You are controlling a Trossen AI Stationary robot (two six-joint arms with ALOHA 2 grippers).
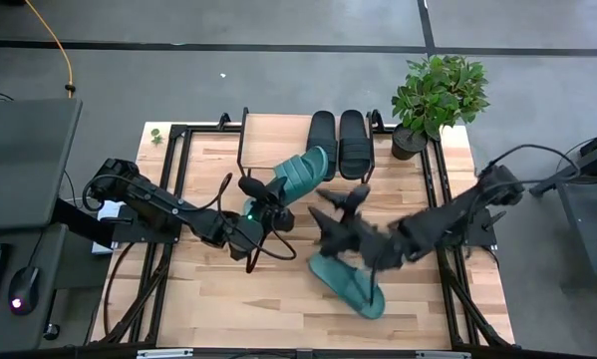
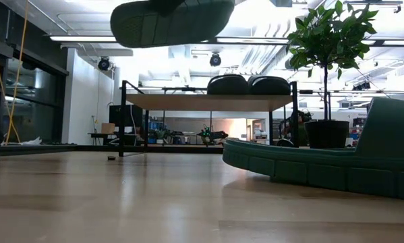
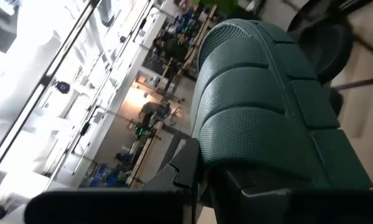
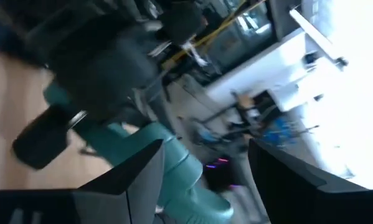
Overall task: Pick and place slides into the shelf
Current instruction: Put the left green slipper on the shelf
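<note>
Left gripper (image 1: 261, 209): I see it clamped on the heel end of a teal slide (image 1: 300, 176), fingers drawn together on it, near the table's middle.
Held teal slide: I see it lifted off the table; in the low view it hangs high above the wood, its toe pointing toward the shelf (image 1: 278, 135).
Right gripper (image 1: 336, 211): I see its fingers spread apart with nothing between them, moving fast right of centre, well above the second teal slide (image 1: 350, 283) and beyond it toward the shelf.
Second teal slide: I see it lying on the table (image 1: 218, 289) toward the near right.
Black slides (image 1: 339, 143): I see both side by side on the shelf top, far centre.
Plant (image 1: 436, 98): I see it potted at the far right corner.
</note>
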